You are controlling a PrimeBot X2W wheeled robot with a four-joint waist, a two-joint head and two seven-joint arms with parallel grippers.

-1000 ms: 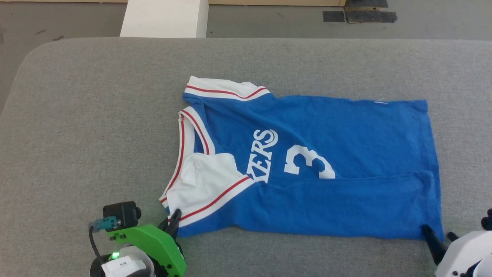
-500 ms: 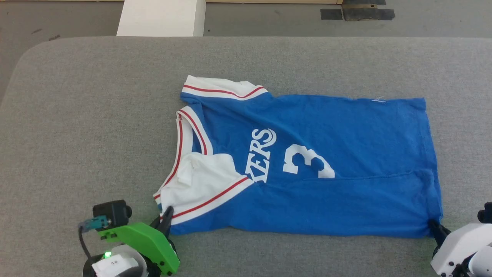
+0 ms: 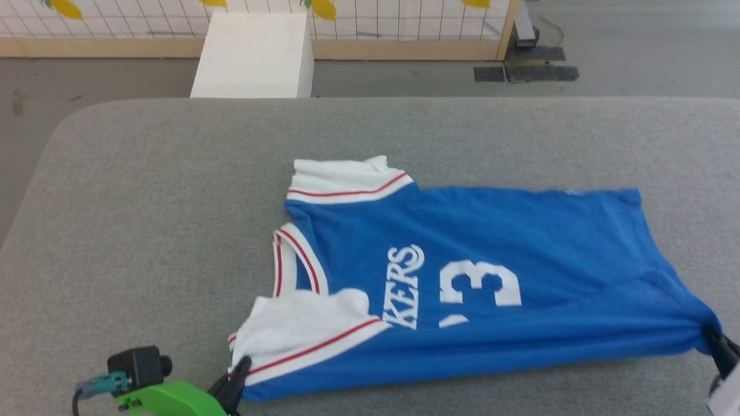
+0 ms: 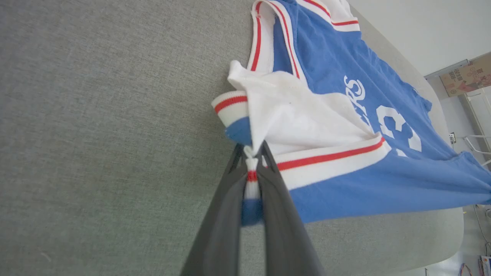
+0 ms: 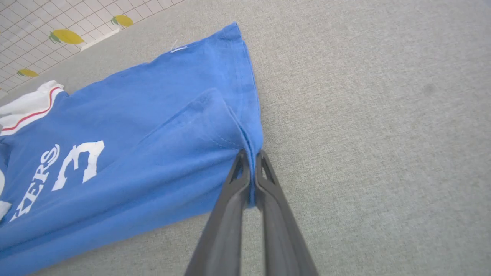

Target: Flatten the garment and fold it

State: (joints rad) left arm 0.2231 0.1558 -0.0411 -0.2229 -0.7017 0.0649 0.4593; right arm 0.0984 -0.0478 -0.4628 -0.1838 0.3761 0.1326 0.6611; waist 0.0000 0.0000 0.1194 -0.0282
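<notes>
Fingers (image 4: 226, 214) of the left tool (image 4: 251, 153) are pressed together on a corner of striped sleeve trim, with white, red and blue bands showing between them. The right tool (image 5: 251, 157) is likewise clamped, on the blue hem corner, with a thin edge of cloth running down between its dark fingers. In the head view the left tool (image 3: 234, 375) sits at the lower left and the right tool (image 3: 717, 341) at the lower right edge. Between them stretches the near side of the royal-blue jersey garment (image 3: 491, 248) with white sleeves and red-and-white striped trim.

It lies across the middle of the grey fabric-covered tabletop (image 3: 144, 202), neck opening toward the left of the frame and hem toward the right. The near sleeve is folded in over the chest. A long fold along the near side covers the lower part of the white number, so a 3 and the letters KERS read clearly. The far sleeve lies flat at upper centre.

The cloth looks light, soft and limp, with some stretch; it should sag wherever it is unsupported and drag a little on the felted surface. The doubled hem and ribbed trim look like the firmest places to hold, as both are thicker than the body cloth. Such narrow pinches could slip if the pull turns sharp.
</notes>
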